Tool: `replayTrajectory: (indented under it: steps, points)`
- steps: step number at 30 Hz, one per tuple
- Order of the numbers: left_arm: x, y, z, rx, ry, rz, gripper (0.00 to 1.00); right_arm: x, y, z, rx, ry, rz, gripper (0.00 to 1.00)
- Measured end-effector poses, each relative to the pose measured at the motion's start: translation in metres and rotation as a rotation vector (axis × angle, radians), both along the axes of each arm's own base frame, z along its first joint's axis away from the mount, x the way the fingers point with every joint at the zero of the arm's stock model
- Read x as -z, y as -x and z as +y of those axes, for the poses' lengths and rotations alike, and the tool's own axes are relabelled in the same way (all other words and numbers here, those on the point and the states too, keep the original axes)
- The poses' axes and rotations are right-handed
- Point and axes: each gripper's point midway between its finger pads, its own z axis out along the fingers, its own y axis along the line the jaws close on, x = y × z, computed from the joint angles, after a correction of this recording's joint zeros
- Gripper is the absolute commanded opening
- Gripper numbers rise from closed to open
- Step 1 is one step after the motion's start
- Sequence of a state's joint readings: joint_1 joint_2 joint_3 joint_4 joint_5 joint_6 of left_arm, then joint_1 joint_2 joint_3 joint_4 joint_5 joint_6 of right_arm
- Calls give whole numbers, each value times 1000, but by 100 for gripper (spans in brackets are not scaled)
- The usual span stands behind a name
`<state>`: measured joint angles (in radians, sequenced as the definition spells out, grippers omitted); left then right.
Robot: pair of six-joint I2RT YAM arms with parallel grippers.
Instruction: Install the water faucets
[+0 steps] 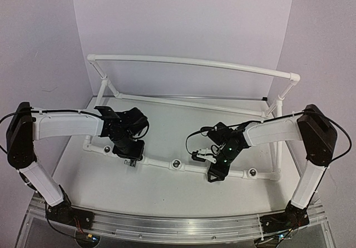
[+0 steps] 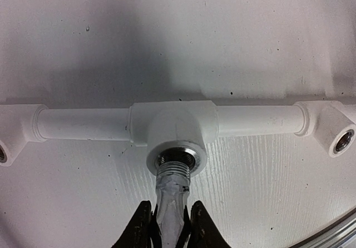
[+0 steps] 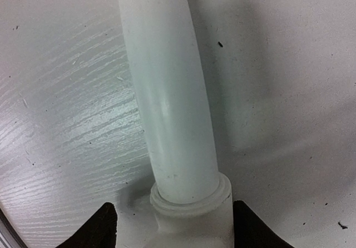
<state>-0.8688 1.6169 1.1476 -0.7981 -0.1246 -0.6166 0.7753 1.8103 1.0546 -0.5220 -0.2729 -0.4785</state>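
Left claw (image 2: 171, 228) holding faucet (image 2: 171, 195), threaded end in pipe socket (image 2: 176, 160). Right claw (image 3: 173, 214) wide astride pipe joint (image 3: 192, 201); whether gripping, cannot tell.

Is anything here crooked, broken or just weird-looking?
Nothing looks broken or spilled. The only oddity: the water faucet pinched in the left gripper has a crinkled, loosely wrapped stem, right where its threads meet the socket of the white pipe frame.
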Motion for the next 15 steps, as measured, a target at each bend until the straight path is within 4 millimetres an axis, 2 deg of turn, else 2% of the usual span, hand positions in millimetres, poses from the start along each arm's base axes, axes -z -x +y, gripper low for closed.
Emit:
replayTrajectory:
  steps: [8,15]
  points:
    - [1,-3,0,10,-5,-14,0,0,-2,0,2,2,-8,58]
    - [9,-3,-1,11,-18,-3,0,0,-3,0,1,3,-14,49]
